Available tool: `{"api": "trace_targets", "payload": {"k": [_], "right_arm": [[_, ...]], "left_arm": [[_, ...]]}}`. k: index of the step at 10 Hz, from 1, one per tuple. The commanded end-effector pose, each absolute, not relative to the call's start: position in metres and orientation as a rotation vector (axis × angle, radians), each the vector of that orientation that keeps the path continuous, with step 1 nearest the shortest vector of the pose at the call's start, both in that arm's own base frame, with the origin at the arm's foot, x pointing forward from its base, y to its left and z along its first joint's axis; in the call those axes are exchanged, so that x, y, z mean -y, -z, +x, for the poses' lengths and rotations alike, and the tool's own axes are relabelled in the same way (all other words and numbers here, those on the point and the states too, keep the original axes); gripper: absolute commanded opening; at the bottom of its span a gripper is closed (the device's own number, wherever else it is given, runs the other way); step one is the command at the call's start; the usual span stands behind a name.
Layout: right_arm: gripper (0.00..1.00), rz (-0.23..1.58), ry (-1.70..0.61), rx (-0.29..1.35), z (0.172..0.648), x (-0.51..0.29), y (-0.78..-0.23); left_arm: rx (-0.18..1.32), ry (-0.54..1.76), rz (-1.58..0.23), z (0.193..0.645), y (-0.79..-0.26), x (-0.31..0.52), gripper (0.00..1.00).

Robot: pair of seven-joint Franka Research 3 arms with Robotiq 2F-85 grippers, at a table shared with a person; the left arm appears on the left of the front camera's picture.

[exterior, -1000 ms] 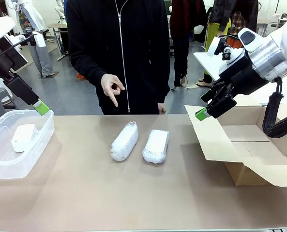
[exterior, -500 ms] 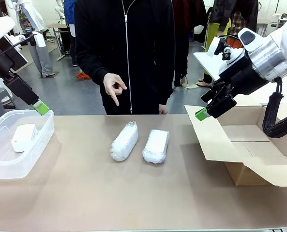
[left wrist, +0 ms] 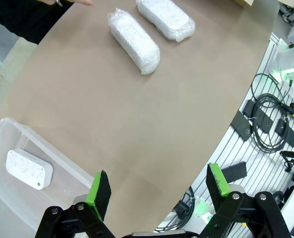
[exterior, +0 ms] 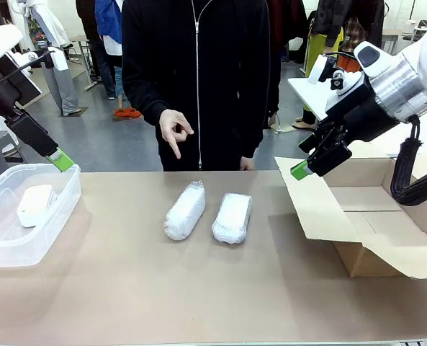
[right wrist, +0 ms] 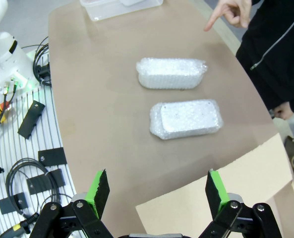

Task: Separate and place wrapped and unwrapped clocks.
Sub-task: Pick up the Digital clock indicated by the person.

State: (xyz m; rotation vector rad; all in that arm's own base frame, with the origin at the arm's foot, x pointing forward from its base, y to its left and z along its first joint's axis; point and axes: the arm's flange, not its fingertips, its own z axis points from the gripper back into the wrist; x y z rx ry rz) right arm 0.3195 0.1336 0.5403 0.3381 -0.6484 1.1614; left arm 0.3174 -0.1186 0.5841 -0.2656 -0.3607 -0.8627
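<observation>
**Sorting set up, nothing gripped yet**

The bare clock [exterior: 35, 205] already lies in the clear tub [exterior: 63, 205] at the robot's left. The 2 wrapped ones lie side by side in the middle of the table [exterior: 127, 288], long sides near each other with a narrow gap between: the left bundle [exterior: 185, 210] and the right bundle [exterior: 232, 217]. The cardboard box [exterior: 386, 241] stands open at the right, with 1 flap [exterior: 317, 209] lying out toward the bundles. The person's hand [exterior: 174, 130] points down from the far side, seemingly at the left bundle.

The left gripper [left wrist: 158, 183] hangs near the tub, jaws spread wide and holding nothing. The right gripper [right wrist: 155, 189] hangs above the box flap, equally wide and empty.

The step in hand looks like the first pick of a bundle, most likely bound for the box, and the right arm is better placed for it. It should turn the wrist so the fingers straddle the bundle's short width. Then it should come down at the bundle's middle and slip 1 finger cleanly into the gap without nudging the neighbour. Bubble wrap gives and slides, so the close should be firm and the lift high enough to clear the flap.
</observation>
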Motion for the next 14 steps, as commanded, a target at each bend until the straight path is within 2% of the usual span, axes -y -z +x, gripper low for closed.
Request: {"api": "trace_targets", "payload": {"k": [1,2,3,6,8,11,14], "right_arm": [[1.00,0.366,-1.166,0.649,0.321,-0.134,-0.539],[1.00,0.338,-1.161,0.648,0.320,-0.134,-0.540],[1.00,0.392,-1.146,0.608,0.329,-0.154,-0.554],[1.00,0.479,-0.922,0.348,0.377,-0.241,-0.583],[1.00,0.465,-0.621,0.169,0.413,-0.301,-0.571],[1.00,0.372,-0.213,0.164,0.433,-0.363,-0.532],[1.00,0.266,-0.069,0.201,0.431,-0.383,-0.499]], "left_arm": [[0.372,0.861,-0.264,0.317,-0.585,0.119,1.00],[0.372,0.861,-0.264,0.317,-0.585,0.119,1.00],[0.372,0.861,-0.264,0.317,-0.585,0.119,1.00],[0.372,0.861,-0.264,0.317,-0.585,0.119,1.00],[0.372,0.861,-0.264,0.317,-0.585,0.119,1.00],[0.372,0.861,-0.264,0.317,-0.585,0.119,1.00],[0.372,0.861,-0.264,0.317,-0.585,0.119,1.00]]}}
